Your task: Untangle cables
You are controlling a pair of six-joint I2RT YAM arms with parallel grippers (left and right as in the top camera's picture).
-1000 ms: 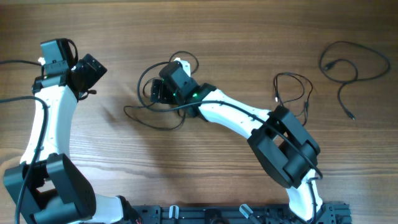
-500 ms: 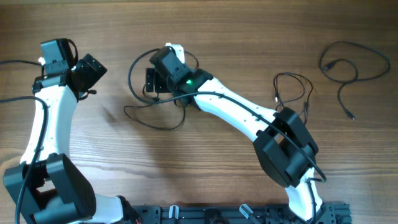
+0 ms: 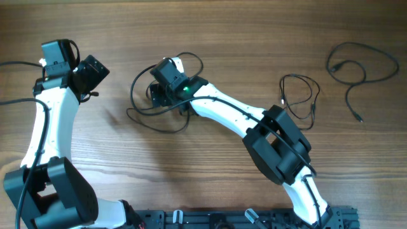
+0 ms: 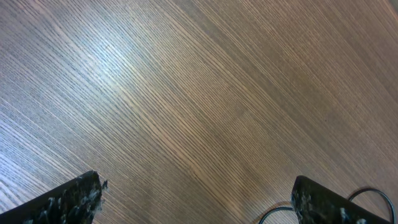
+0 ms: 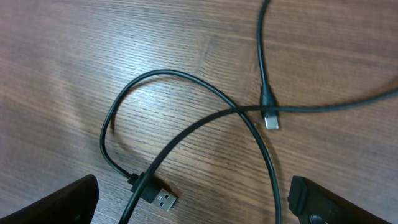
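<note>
Swung slightly since a moment ago, the right pincer (image 5: 193, 208) hangs wide apart over the cables (image 5: 239, 111) - likely choosing a strand - while the left pincer (image 4: 199, 202), also apart, waits well clear of them.

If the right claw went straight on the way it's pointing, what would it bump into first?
The right claw would most likely meet the black cables crossing ahead, near a USB plug, then the wooden table. Depth is hard to judge.

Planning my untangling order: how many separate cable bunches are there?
3 bunches: one under the right gripper, one right of centre beside its arm, one far right. Strands may hide under the arm.
</note>
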